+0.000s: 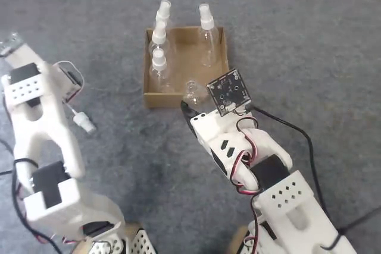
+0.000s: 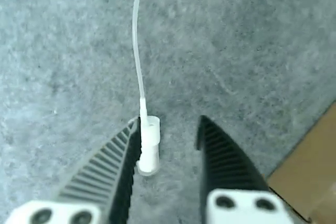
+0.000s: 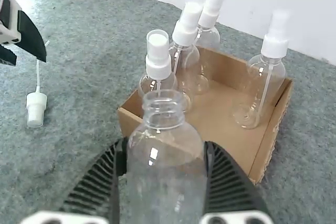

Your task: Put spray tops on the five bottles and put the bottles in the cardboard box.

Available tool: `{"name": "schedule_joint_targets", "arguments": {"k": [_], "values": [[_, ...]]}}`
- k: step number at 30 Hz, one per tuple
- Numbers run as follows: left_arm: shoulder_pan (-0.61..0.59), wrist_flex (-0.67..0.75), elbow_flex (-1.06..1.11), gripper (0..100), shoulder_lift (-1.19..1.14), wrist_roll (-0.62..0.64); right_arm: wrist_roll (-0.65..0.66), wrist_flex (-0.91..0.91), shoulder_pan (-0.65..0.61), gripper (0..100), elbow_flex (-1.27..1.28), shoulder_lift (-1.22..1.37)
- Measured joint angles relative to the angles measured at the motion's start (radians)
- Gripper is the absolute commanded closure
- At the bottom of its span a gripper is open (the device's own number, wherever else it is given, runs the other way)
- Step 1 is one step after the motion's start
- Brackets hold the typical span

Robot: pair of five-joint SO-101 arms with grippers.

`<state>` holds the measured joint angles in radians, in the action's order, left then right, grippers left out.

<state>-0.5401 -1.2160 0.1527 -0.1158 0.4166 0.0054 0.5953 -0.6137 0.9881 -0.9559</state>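
Note:
A clear bottle with no top stands upright between the fingers of my right gripper, which is shut on it just in front of the cardboard box; in the high view the same bottle is at the box's near wall. Several bottles with white spray tops stand in the box. A loose spray top with its long tube lies on the carpet. My left gripper hangs open over it, one finger right beside it.
Grey carpet covers the table. The loose spray top lies left of the box with bare carpet around it. A white wall runs behind the box. The right arm's cables trail to the right.

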Motion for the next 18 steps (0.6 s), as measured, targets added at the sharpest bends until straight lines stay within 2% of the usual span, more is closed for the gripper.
{"name": "schedule_joint_targets", "arguments": {"k": [5,10,18], "values": [[0.000,0.048,-0.023,97,-0.075,-0.081,0.000,0.000,0.000,98.2,0.000,0.000],[0.000,0.052,-0.152,99,-0.264,-0.144,0.000,0.000,0.000,98.2,0.000,0.000],[0.000,-0.089,-0.471,99,-0.491,-0.233,0.000,0.000,0.000,98.2,0.000,0.000]]}}
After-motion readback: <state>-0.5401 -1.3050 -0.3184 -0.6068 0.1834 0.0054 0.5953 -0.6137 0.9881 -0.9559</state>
